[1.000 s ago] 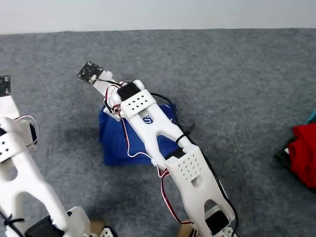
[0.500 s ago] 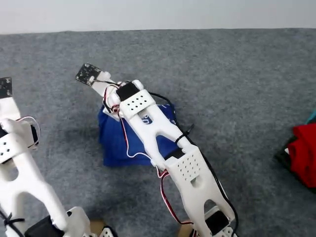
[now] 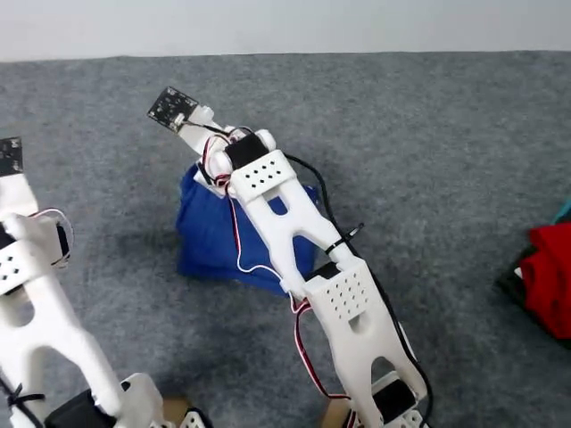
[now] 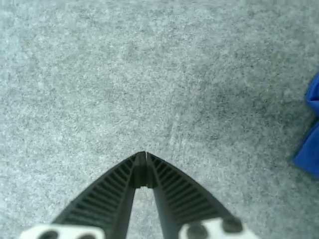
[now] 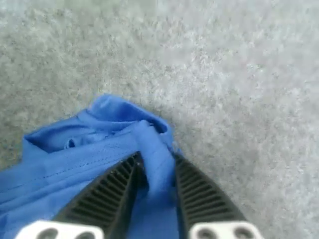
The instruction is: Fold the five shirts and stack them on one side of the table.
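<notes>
Grey felt (image 3: 428,134): R gripper (image 5: 155,160) pinches blue shirt (image 3: 205,241), long axis unclear; L gripper (image 4: 145,155) closed.

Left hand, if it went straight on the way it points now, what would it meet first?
Probably just the grey table cover: the left hand, shut, points at bare felt, with the blue shirt off to one side.

Both white arms (image 3: 350,308) have perforated plates (image 3: 259,178), red and black cables (image 3: 237,241), ribbed black jaws.
</notes>
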